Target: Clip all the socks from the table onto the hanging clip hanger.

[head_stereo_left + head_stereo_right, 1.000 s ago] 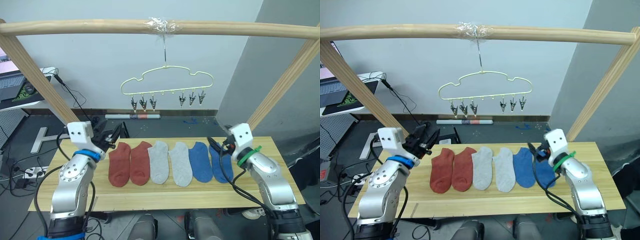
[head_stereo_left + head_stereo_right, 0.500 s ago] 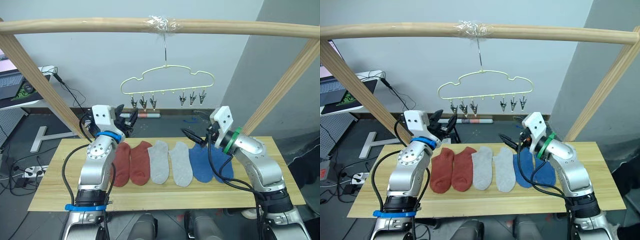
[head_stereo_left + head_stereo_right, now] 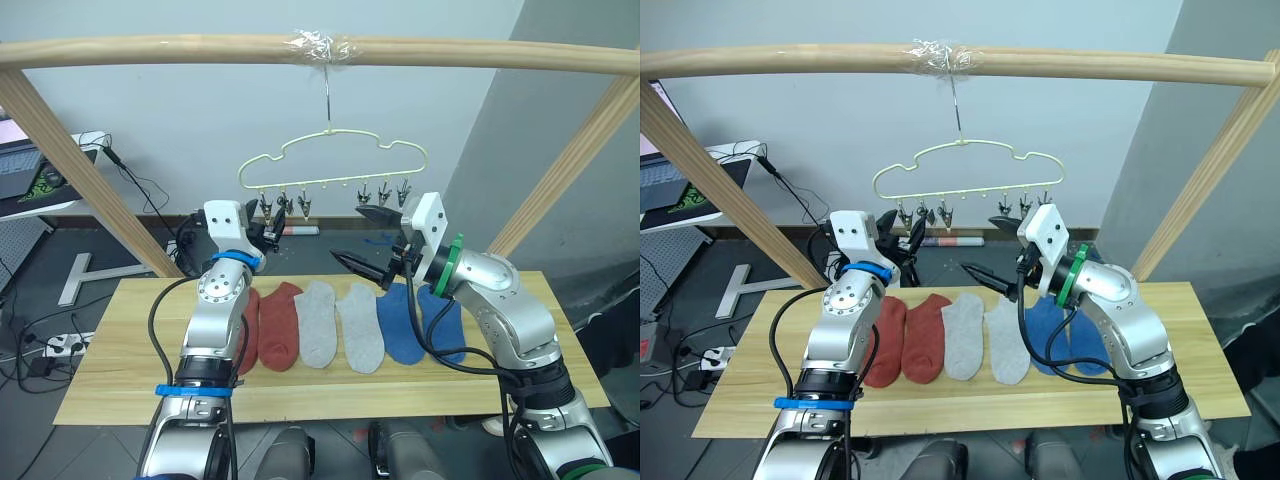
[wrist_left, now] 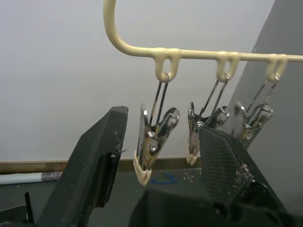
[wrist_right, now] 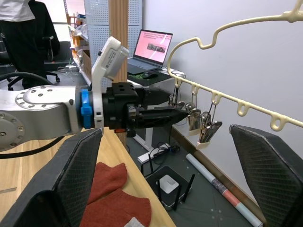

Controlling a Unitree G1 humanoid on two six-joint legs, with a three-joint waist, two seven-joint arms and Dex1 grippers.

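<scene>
Six socks: we saw all six socks [image 3: 340, 322] flat on the table [image 3: 110, 360], directly below the clip hanger [image 3: 330, 165], none clipped yet.
Handling: we judged them light, soft and floppy; a pinch at the cuff edge should lift one cleanly.
Long axis: each sock ran from the table's near edge toward the clip hanger side, toes nearest us, in a side-by-side row.
Clip hanger: it hung on its hook, clips pointing down at the table.
Left end effector [image 4: 161, 156]: fingers spread, empty, straddling the clip hanger's end clip.
Right end effector [image 3: 365, 240]: wide open, empty, just below the clip hanger.
</scene>
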